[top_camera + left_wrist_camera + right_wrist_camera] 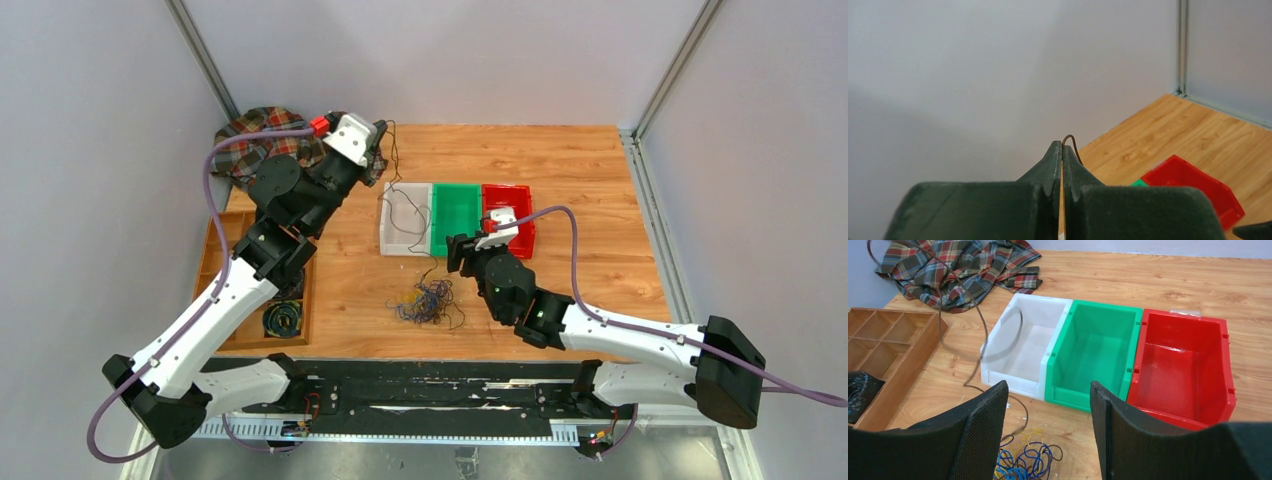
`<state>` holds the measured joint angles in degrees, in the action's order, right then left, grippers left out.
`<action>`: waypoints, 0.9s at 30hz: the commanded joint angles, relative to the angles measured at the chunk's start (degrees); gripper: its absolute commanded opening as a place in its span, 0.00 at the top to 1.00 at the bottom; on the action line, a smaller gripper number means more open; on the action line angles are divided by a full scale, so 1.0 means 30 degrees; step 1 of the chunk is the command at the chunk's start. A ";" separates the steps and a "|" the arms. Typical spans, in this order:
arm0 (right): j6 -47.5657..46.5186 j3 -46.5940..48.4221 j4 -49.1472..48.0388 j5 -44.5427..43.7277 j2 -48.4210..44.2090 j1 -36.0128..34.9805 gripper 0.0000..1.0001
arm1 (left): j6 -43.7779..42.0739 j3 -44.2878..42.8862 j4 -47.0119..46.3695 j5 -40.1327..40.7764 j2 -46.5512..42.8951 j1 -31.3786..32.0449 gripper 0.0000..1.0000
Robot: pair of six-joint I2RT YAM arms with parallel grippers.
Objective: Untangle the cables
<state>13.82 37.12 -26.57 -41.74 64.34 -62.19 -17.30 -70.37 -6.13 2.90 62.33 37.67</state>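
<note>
Here's the tangle (428,302): a small knot of blue, yellow and dark strands, lying on the counter (600,200) just in front of the white bin (405,222). One dark cable (979,315) is up out of it. It seems to run from the knot, loops over the white bin and climbs away to the left fingers (1055,160). Those are pinched tight on it, high over the far-left part of the counter near the plaid cloth (262,135). In the left wrist view only a tiny hook of wire pokes past the tips.

The right fingers (980,430) are partly open with nothing between them. They hover well above the counter near the knot and face the bins.

On handling, these look like thin, limp, featherweight wires with smooth insulation. The likely trouble is that a pull on one strand drags the whole light knot along instead of freeing it. I'd say the knot wants pinning, or a second strand wants taking close to where the dark cable leaves the bundle. Grip squarely across a single strand, because a thin wire can slide through the pads. A slow pull seems wise, since the loops will snag on each other and on the bin rim.

Further out, the green bin (455,215) and red bin (510,215) stand touching in a row with the white one. A wooden tray (215,260) sits at the left edge.
</note>
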 commanded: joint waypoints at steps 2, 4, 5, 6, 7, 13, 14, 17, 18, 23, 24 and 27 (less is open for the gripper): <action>0.0159 -0.0183 0.0272 -0.0594 -0.0029 0.0390 0.39 | 0.0774 -0.0242 -0.2043 0.0855 0.0028 -0.0427 0.99; 0.0160 -0.0131 0.0286 -0.0618 0.0166 0.0399 0.40 | 0.0785 -0.0165 -0.2086 0.0924 0.0129 -0.0471 0.99; 0.0185 -0.0096 0.0336 -0.0593 0.0200 0.0399 0.40 | 0.0806 -0.0052 -0.2149 0.0977 0.0163 -0.0522 0.99; 0.0177 -0.0070 0.0393 -0.0609 0.0245 0.0414 0.40 | 0.0873 0.0043 -0.2260 0.1021 0.0252 -0.0604 0.99; 0.0201 -0.0022 0.0508 -0.0641 0.0280 0.0423 0.40 | 0.0892 0.0095 -0.2365 0.1019 0.0343 -0.0692 0.99; 0.0138 0.0046 0.0949 -0.0648 0.0196 0.0457 0.41 | 0.1268 -0.0193 -0.2889 0.0960 0.1397 -0.1556 1.00; 0.0116 0.0047 0.0961 -0.0605 0.0182 0.0483 0.41 | 0.1267 -0.0209 -0.3008 0.0843 0.1570 -0.1657 0.99; 0.0078 0.0043 0.1048 -0.0585 0.0152 0.0542 0.42 | 0.1177 -0.0167 -0.3291 0.0481 0.2166 -0.1827 0.99; 0.0061 0.0047 0.1083 -0.0564 0.0151 0.0567 0.42 | 0.1036 -0.0129 -0.3435 0.0310 0.2322 -0.1859 0.99; 0.0101 -0.0176 0.1166 -0.0513 -0.0015 0.0633 0.43 | 0.0631 -0.0058 -0.3779 -0.0415 0.3372 -0.1863 0.99; 0.0122 -0.0293 0.1152 -0.0504 -0.0115 0.0656 0.43 | 0.0712 -0.0123 -0.3760 -0.0516 0.3630 -0.1863 0.99; 0.0273 -0.0590 0.1151 -0.0544 -0.0413 0.0717 0.43 | 0.1261 -0.0404 -0.3786 -0.0422 0.4462 -0.1863 0.99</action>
<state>13.87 36.86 -23.59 -42.04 64.86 -60.95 -14.70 -70.37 -14.76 2.52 73.23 32.32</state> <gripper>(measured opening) 0.570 0.011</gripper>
